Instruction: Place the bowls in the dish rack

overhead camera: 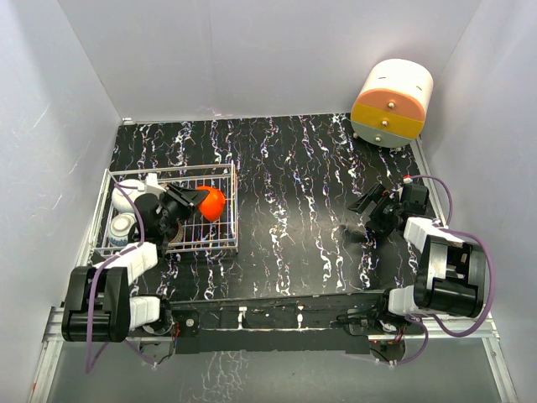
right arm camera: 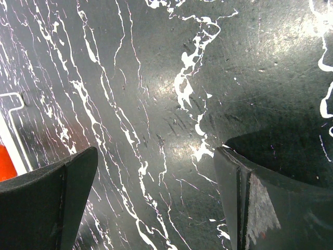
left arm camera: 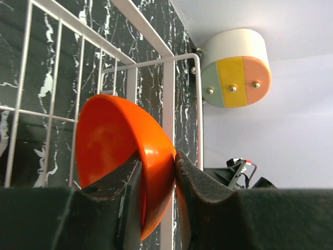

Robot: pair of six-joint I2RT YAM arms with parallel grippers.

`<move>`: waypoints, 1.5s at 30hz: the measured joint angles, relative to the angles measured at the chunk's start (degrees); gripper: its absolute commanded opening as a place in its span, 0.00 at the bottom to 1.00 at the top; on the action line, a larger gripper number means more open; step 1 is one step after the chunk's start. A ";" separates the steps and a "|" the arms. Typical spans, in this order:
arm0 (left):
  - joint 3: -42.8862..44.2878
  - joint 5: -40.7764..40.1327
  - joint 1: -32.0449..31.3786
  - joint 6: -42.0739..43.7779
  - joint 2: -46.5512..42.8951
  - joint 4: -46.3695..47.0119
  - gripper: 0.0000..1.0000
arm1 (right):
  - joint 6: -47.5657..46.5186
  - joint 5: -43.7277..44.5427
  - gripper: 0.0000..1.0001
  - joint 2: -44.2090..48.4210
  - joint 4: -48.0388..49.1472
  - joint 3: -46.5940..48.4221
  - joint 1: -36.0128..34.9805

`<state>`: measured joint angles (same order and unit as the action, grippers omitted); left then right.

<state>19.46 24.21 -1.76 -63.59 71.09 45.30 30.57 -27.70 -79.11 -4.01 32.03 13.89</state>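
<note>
The white wire dish rack (overhead camera: 228, 210) stands at the left of the table. My left gripper (overhead camera: 195, 200) is opening around the rim of the red-orange bowl (overhead camera: 212, 202), on edge inside the rack near its right wall; the left wrist view shows the bowl (left arm camera: 117, 151) between my fingers, with the rack wires (left arm camera: 169, 104) behind. A white bowl (overhead camera: 127, 195) and a blue-and-white bowl (overhead camera: 122, 228) sit at the rack's left end. A brown bowl (overhead camera: 172, 230) shows partly under the arm. The black bowl is hidden. My right gripper (overhead camera: 367, 207) is open and empty over bare table (right arm camera: 156, 172).
The round cream-and-orange drawer cabinet (overhead camera: 392, 102) stands at the far right corner and shows in the left wrist view (left arm camera: 237, 67). White walls enclose the dark marbled table (overhead camera: 294, 185). A rail (overhead camera: 277, 315) runs along the near edge.
</note>
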 measured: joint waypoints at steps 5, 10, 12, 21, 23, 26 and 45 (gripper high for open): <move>0.33 -0.90 1.03 2.16 -2.69 -5.25 0.27 | 0.00 -0.11 0.98 0.00 0.00 0.00 0.00; 1.33 -2.16 1.64 4.59 -4.26 -9.90 0.31 | 0.00 -0.13 0.98 0.00 0.00 -0.02 0.00; 2.16 -3.08 1.92 5.75 -4.66 -12.22 0.31 | -0.02 -0.13 0.98 0.00 0.00 0.00 0.00; 6.60 -5.51 2.03 10.75 -7.37 -23.37 0.32 | -0.02 -0.13 0.98 0.00 0.00 0.00 0.00; 7.21 -6.34 2.03 11.69 -8.15 -25.20 0.33 | -0.02 -0.13 0.98 0.00 0.00 0.00 0.00; 8.00 -7.98 2.16 13.03 -9.46 -27.63 0.39 | -0.02 -0.13 0.98 0.00 0.00 -0.02 0.00; 10.27 -15.78 3.26 17.99 -8.81 -34.99 0.73 | -0.02 -0.26 0.98 -0.02 0.02 -0.02 0.00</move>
<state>29.74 8.43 1.50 -45.60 62.28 10.31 30.55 -27.97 -79.13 -3.99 32.01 13.89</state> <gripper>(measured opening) 0.657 0.979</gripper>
